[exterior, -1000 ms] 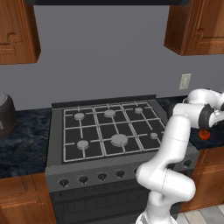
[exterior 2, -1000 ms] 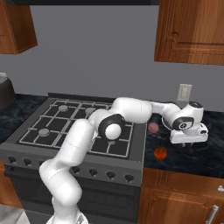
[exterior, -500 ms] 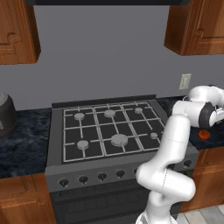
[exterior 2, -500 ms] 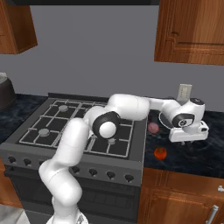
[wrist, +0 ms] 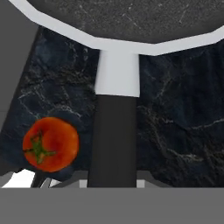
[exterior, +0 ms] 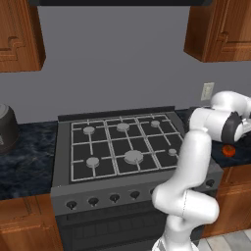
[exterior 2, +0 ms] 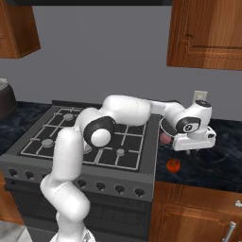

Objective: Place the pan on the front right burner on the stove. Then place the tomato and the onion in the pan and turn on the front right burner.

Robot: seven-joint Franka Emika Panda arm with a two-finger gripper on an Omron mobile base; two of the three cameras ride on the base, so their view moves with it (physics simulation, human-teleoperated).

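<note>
My gripper (wrist: 113,180) is shut on the slim dark handle (wrist: 113,140) of the pan (wrist: 131,13), whose dark grey inside and light rim cross the top of the hand view. The hand (exterior 2: 193,137) hovers over the dark counter right of the stove (exterior 2: 71,165), with the pan's edge (exterior 2: 163,128) showing behind it. The tomato (wrist: 50,143) lies on the counter beside the handle, apart from it, near the counter's front (exterior 2: 173,165) (exterior: 228,150). The onion (exterior 2: 164,138) sits just behind the hand, partly hidden. The front right burner (exterior 2: 121,152) (exterior: 172,152) is bare under its grate.
A row of black knobs (exterior: 113,198) runs along the stove front. A dark pot (exterior: 6,130) stands on the left counter. Wooden cabinets (exterior 2: 208,33) hang above, and a wall outlet (exterior: 208,91) is behind the arm. Dark marble counter (exterior 2: 222,160) stretches to the right.
The hand has shifted slightly left toward the stove and a little up, still shut on the pan handle. The tomato and onion have not moved.
</note>
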